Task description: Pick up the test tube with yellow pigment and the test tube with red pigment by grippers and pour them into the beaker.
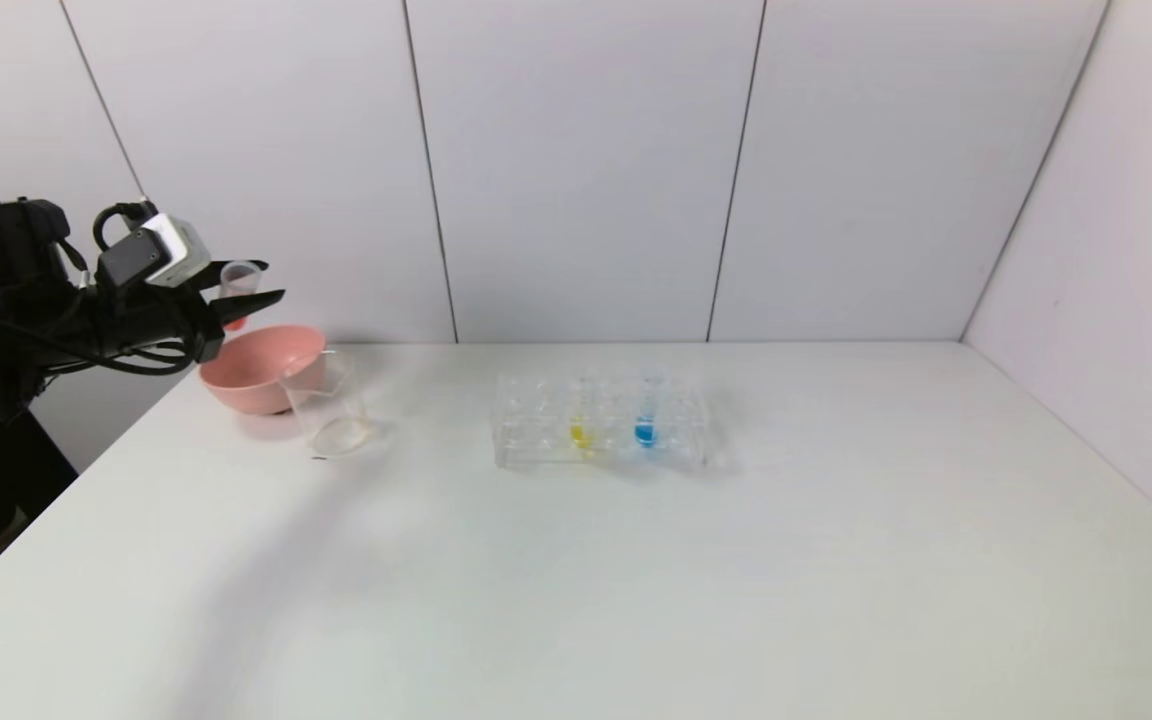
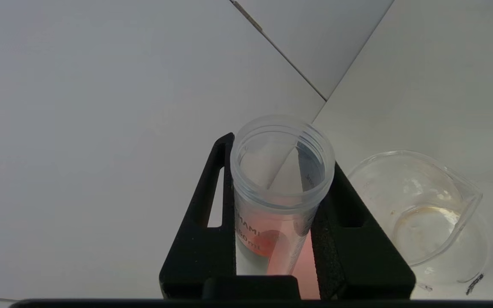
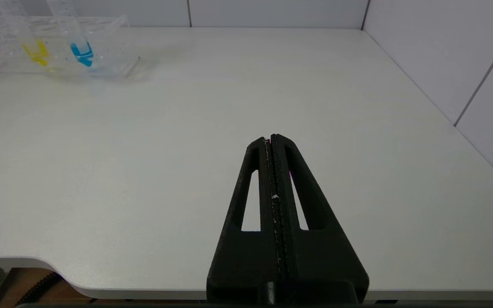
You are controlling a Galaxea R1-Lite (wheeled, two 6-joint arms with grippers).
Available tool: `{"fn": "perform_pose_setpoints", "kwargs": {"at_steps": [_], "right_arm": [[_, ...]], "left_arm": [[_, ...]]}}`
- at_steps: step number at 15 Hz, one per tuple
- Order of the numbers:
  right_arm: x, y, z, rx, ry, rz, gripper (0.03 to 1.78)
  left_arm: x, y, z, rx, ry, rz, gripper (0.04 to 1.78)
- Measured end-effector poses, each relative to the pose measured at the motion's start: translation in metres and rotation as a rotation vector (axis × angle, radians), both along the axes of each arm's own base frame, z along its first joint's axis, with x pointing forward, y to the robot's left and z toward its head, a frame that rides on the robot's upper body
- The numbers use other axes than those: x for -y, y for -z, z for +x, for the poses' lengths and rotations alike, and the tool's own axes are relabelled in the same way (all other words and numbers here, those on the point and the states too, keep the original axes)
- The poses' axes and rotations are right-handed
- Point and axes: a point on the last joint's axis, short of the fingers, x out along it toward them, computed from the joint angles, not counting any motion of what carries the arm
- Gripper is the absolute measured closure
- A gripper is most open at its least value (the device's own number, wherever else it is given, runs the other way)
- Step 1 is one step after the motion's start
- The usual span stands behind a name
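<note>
Left gripper (image 1: 254, 283): raised above pink bowl (image 1: 261, 367), far-left of table (image 1: 636, 560); clenched on test tube with red pigment (image 2: 278, 192), upright, red liquid in tip
Beaker (image 1: 331, 405): on table, touching bowl's near-right side
Test tube with yellow pigment (image 1: 581, 425): in clear rack (image 1: 604, 420) mid-table, beside blue-liquid tube (image 1: 645, 425)
Right gripper (image 3: 272, 139): over table's near edge, fingers pressed together, holding nothing

Black left pincer (image 1: 254, 285) with pointed slotted fingers, looping cables, white box.
</note>
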Motion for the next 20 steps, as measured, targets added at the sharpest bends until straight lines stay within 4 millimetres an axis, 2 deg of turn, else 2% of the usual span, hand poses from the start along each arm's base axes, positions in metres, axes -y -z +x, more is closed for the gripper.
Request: {"fn": "perform_pose_setpoints", "kwargs": {"at_steps": [8,13,17,20], "right_arm": [[0.0,0.0,0.0,0.0,0.0,0.0,1.7],[0.0,0.0,0.0,0.0,0.0,0.0,1.7],[0.0,0.0,0.0,0.0,0.0,0.0,1.7],[0.0,0.0,0.0,0.0,0.0,0.0,1.7]], "left_arm": [[0.003,0.006,0.001,-0.064,0.0,0.0,1.32],[0.009,0.013,-0.003,-0.217,0.003,-0.001,1.32],[0.004,0.004,-0.013,-0.301,-0.013,0.084,1.32],[-0.001,-0.002,-0.016,-0.292,-0.029,0.094,1.32]]}}
